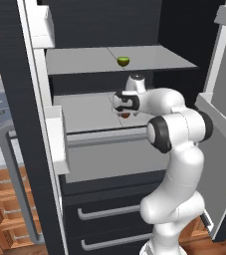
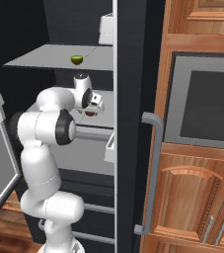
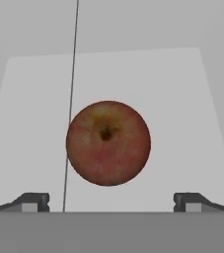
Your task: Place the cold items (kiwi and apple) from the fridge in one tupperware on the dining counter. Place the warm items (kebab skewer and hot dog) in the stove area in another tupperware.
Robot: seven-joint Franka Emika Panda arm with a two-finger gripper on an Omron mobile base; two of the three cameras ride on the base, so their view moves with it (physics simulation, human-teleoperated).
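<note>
Round apple [image 3: 108, 143], mottled red with yellow-orange patches and a dark stem pit, sits on a pale grey fridge shelf [image 3: 29, 99]. Up top, a small green kiwi [image 1: 123, 61] on a grey upper shelf [image 1: 74, 60]. Black fridge drawers with silver handles [image 1: 109, 211]; warm orange-brown wooden cabinets [image 2: 192, 197] alongside.

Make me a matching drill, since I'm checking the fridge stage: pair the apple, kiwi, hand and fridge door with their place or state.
Things:
1. apple
2. kiwi
3. hand
4. fridge door

Places or states:
A. upper fridge shelf
B. swung open
C. lower shelf, centred before the fingertips
D. open, holding nothing

Pairs: 1-C, 2-A, 3-D, 4-B
</note>
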